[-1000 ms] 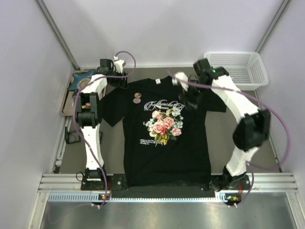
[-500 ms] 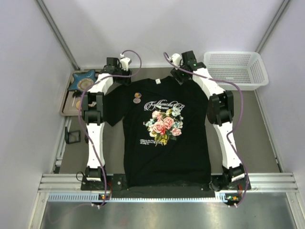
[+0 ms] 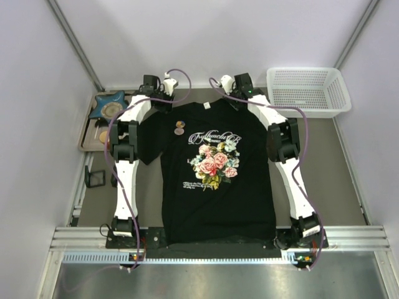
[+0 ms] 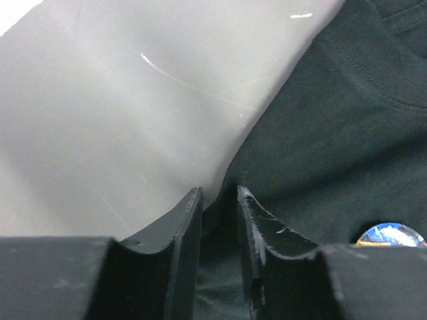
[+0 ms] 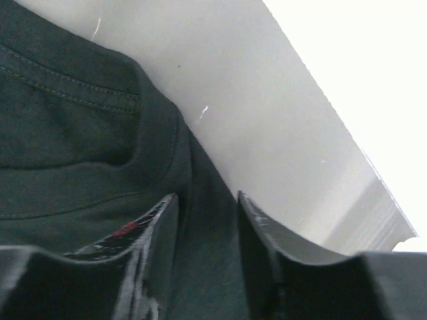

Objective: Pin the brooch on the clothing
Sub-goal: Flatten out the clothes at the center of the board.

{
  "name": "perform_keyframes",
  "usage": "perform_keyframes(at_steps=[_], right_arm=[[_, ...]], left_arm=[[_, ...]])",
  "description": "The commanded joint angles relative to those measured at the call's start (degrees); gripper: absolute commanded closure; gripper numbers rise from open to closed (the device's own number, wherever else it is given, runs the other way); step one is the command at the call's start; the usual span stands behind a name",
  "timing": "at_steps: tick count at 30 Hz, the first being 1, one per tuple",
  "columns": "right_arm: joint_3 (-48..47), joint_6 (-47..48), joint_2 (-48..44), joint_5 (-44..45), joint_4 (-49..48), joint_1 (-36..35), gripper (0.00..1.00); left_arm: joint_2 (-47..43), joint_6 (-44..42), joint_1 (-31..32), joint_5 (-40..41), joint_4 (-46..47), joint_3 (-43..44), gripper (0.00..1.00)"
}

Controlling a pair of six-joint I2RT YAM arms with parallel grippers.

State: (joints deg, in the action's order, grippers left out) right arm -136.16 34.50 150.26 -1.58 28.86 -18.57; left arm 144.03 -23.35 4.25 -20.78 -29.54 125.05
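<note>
A: Grey table (image 3: 318, 168), white walls on three sides. Where's the brooch (image 3: 179, 131)?

B: On the shirt (image 3: 218, 199), upper chest, just left of the white lettering. It's small, round and pale. A second small disc (image 3: 179, 123) lies just beyond it, touching or nearly so.

A: And the shirt?

B: Spread flat, print up, collar at the far end, hem by the arm bases.

A: Left gripper (image 3: 162, 106)?

B: Down at the shirt's left shoulder, beside the collar and close to the brooch. In its wrist view the fingers (image 4: 188, 227) stand a narrow gap apart, not pressed together. The gripper (image 4: 217, 197) sits right on the shirt's edge, bare table to one side and black cloth to the other.

A: Is it pinching the cloth?

B: I can't tell; the cloth reaches into the gap, and that's all that shows.

A: Right gripper (image 3: 232, 101)?

B: At the other shoulder, just right of the collar. Its fingers (image 5: 257, 223) are spread a bit wider, the gripper (image 5: 207, 200) straddling the shoulder's edge with cloth lying between them. Again no clear pinch.

A: Anything else?

B: A white basket (image 3: 274, 71) in the far right corner, well apart from the shirt. On the far left there's a blue dish (image 3: 100, 103) on a tray (image 3: 85, 142), and nearer the bases a black box (image 3: 95, 179).
</note>
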Motion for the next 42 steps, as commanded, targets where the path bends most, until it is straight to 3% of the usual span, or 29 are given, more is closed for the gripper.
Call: perform_keyframes(at_steps=[1,2,4,6,14,18,24,27,28,29,31,33,37,39,41,42], right_arm=[[-1.9,3.3,3.6,1.4,-3.2,0.1,0.66],[-1.9,3.5,3.8,1.4,-3.5,0.1,0.70],[-1.9,4.4,4.3,2.9,-4.1,-0.3,0.87],[-1.9,5.0,4.6,3.4,-5.6,-0.5,1.00],[-1.8,5.3,6.4,13.5,-21.5,-0.6,1.00],[-1.7,5.9,7.2,15.0,-26.6,-0.6,1.00],[-1.9,6.4,8.0,15.0,-30.3,-0.8,0.98],[-2.3,5.4,7.6,15.1,-31.6,-0.9,0.82],[-2.6,4.9,7.3,15.2,-31.9,-0.9,0.73],[-2.8,4.7,6.8,15.1,-32.1,-1.0,0.56],[-2.5,3.9,4.4,14.8,-31.8,-1.2,0.36],[-1.1,2.3,1.5,13.0,-30.5,-1.5,0.27],[8.8,2.1,-12.6,7.4,-24.3,-2.6,0.09],[13.7,2.9,-18.3,3.5,-18.8,-3.3,0.01],[19.7,3.8,-27.0,-0.8,-12.0,-4.0,0.01],[21.6,4.2,-30.3,-5.3,-4.2,-4.2,0.01]], left_arm=[[3.4,-3.0,0.1,-0.2,-4.6,3.8,0.72],[3.9,-3.3,0.1,-0.2,-4.7,4.3,0.77],[4.9,-2.9,0.1,0.3,-4.6,5.6,0.97],[5.6,-2.2,0.1,0.6,-3.4,6.1,1.00],[6.6,4.8,-0.6,5.7,13.5,6.2,1.00],[8.0,6.0,-0.6,8.3,22.3,7.3,1.00],[13.4,4.1,-0.6,11.0,27.7,13.7,1.00],[14.0,3.7,-0.6,11.2,29.1,13.9,1.00],[13.9,4.0,-0.6,11.0,30.8,14.0,1.00],[13.4,4.1,-0.6,10.9,30.8,14.1,1.00],[12.1,5.5,-0.6,11.1,29.8,14.0,0.84],[8.1,6.5,-0.6,10.6,27.0,13.6,0.55],[-4.8,7.5,-0.6,2.9,19.1,5.2,0.32],[-14.9,5.8,-0.7,-1.0,12.4,-4.2,0.29],[-25.7,2.7,-1.3,-7.9,8.1,-15.9,0.27],[-29.2,1.2,-2.3,-11.3,2.8,-20.0,0.27]])
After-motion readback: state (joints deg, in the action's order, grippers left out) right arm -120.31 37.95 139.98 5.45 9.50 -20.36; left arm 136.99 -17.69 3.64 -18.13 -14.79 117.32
